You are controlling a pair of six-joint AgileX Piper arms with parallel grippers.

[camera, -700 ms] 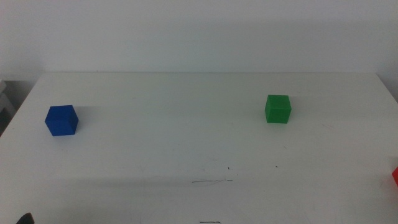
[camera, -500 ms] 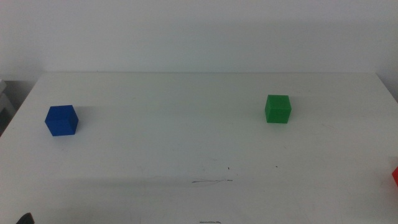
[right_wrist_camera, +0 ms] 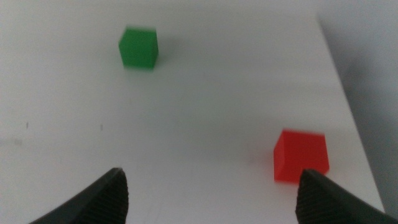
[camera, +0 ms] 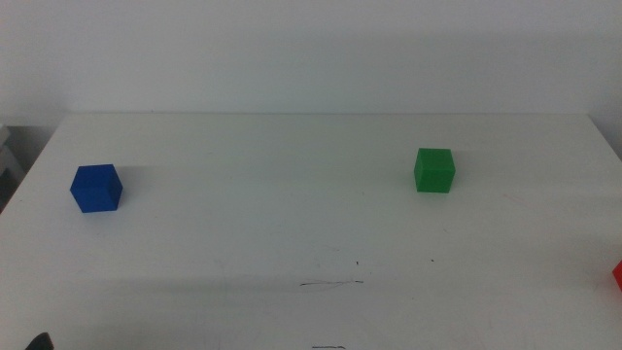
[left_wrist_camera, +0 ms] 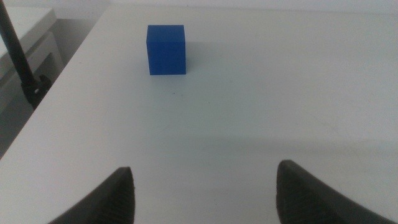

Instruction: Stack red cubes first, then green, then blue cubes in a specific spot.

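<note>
Red cube (right_wrist_camera: 301,155) sitting at the table's (camera: 292,224) right edge, green cube (camera: 434,170) mid-right, blue cube (camera: 96,188) far left, none bearing readable markings; left gripper (left_wrist_camera: 202,193) and right gripper (right_wrist_camera: 208,193) hovering wide open, empty, any clumsy nudge risking pushing red overboard.

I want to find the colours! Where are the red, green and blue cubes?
red cube (right_wrist_camera: 301,156): right wrist view, front face.
green cube (camera: 434,171): middle view, front face.
blue cube (left_wrist_camera: 166,50): left wrist view, front face.
</note>
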